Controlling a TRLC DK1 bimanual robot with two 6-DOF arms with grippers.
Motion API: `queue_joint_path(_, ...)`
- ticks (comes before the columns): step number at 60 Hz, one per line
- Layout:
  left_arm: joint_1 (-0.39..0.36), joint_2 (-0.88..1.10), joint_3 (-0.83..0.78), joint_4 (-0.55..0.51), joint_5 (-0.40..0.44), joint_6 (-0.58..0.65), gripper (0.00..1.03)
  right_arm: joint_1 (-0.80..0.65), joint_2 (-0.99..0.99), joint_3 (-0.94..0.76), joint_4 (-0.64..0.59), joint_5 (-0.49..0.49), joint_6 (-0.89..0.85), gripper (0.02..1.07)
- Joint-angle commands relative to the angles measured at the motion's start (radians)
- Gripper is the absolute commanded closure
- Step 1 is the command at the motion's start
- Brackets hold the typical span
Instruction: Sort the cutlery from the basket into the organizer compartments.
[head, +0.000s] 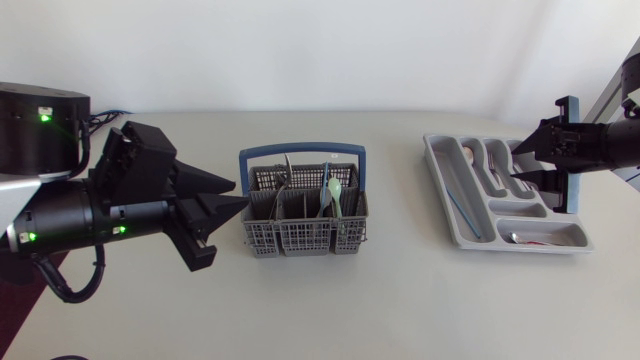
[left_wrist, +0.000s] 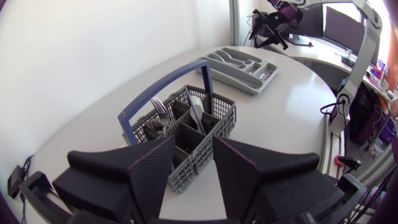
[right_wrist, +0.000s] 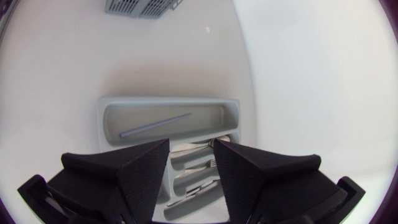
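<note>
Closest in, the left end effector (left_wrist: 193, 143) shows two broad matte black wedge fingers standing apart with nothing clamped. Its tips are level with the short end of the basket (head: 300, 238), just beside it and not touching. The basket is grey plastic lattice, rectangular and split into small cells, with a smooth blue arched handle (head: 300, 152) over its far side. Metal cutlery stands upright in the cells, along with a pale green utensil (head: 335, 194) in a right-hand cell. Well apart across the pale, smooth bench (head: 400, 300) lies the organizer (head: 440, 190), a glossy grey moulded tray with rounded compartments. A thin bluish rod (right_wrist: 155, 124) lies slanted in its long compartment, and metal pieces lie in the narrower ones. The right end effector (head: 515, 164) hovers over those narrower compartments, fingers apart and empty.
</note>
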Motion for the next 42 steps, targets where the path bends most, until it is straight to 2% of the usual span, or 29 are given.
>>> queue_joint_path(1, -0.017, 0.025, 0.011, 0.021, -0.013, -0.027, 0.61, 0.04, -0.048, 0.008, -0.026, -0.027, 0.156, 0.52)
queue_joint_path(7, -0.02, 0.05, 0.011, 0.045, -0.024, -0.03, 0.61, 0.11, -0.123, -0.024, -0.034, -0.055, 0.287, 0.52)
queue_joint_path(23, -0.051, 0.126, 0.008, 0.122, -0.066, -0.045, 0.61, 0.357, -0.283, -0.121, 0.025, -0.049, 0.624, 0.52)
queue_joint_path(36, -0.034, 0.128, -0.018, 0.151, -0.068, -0.039, 0.61, 0.603, -0.326, -0.202, 0.103, 0.031, 0.845, 0.52)
queue_joint_path(42, -0.017, 0.125, -0.037, 0.17, -0.068, -0.039, 0.61, 0.73, -0.327, -0.228, 0.181, 0.092, 0.963, 0.52)
